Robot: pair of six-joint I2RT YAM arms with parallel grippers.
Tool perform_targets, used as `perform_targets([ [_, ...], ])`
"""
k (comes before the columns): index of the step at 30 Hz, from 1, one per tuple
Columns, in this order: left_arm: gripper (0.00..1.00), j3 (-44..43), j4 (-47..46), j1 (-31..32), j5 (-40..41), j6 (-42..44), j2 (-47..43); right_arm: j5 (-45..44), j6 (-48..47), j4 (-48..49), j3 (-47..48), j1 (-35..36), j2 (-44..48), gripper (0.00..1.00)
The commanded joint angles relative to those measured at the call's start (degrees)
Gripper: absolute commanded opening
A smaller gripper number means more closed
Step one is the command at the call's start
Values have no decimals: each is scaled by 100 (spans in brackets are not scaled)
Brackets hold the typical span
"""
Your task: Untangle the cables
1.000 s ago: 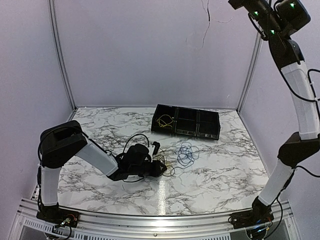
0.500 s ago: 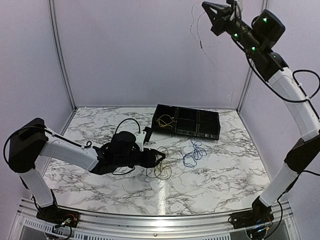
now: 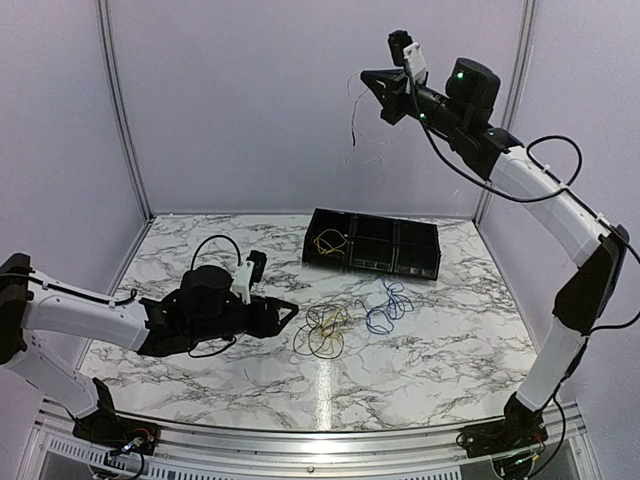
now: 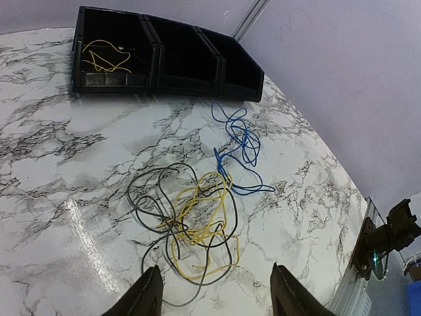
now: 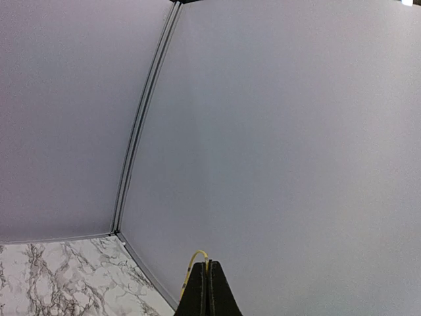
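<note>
Overhead view. The left hand (image 3: 285,312) lay low over the marble tabletop (image 3: 420,340), its two fingers spread apart and gripping nothing. Just off its fingertips, toward 3 o'clock, sat a tangle of a yellow cable (image 4: 200,220) and a dark grey-black cable (image 4: 154,197), their loops crossing and touching. A blue cable (image 4: 240,141) lay beside that tangle toward 1 o'clock; one end reached the tangle's edge in the left wrist view. A black divided tray (image 3: 375,245) stood at 12 o'clock on the tabletop, and its left compartment held another yellow cable (image 4: 105,56).

The right hand (image 3: 375,85) was raised high before the rear wall, its fingers pressed together on a thin wire (image 3: 352,125) that dangled beneath; the right wrist view showed a yellow strand (image 5: 196,260) pinched at the fingertips. No legible writing, brand or label appeared in any view.
</note>
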State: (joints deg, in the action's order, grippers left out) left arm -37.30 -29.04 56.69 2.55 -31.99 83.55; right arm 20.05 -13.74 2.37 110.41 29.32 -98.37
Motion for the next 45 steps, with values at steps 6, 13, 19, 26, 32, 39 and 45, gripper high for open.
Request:
perform_targets([
  [6, 59, 386, 460, -8, 555, -9, -709, -137, 2, 221, 696, -41, -1014, 0],
  [13, 59, 463, 568, -8, 547, -80, -806, -239, -22, 285, 1164, -43, -1656, 0],
  [19, 59, 637, 592, -8, 645, -215, -969, -343, -43, 376, 1332, -41, -2075, 0],
  [26, 59, 785, 631, -8, 740, -338, -1179, -476, -259, 384, 1256, -41, -2541, 0],
  [32, 59, 855, 672, 0, 806, -419, -1287, -505, -432, 296, 837, -41, -2669, 0],
  [39, 59, 908, 700, 0, 853, -510, -1276, -51, -367, 55, 270, -43, -2383, 0],
  [45, 59, 909, 700, 0, 853, -532, -1214, 404, -216, -179, -73, -10, -1916, 0],
])
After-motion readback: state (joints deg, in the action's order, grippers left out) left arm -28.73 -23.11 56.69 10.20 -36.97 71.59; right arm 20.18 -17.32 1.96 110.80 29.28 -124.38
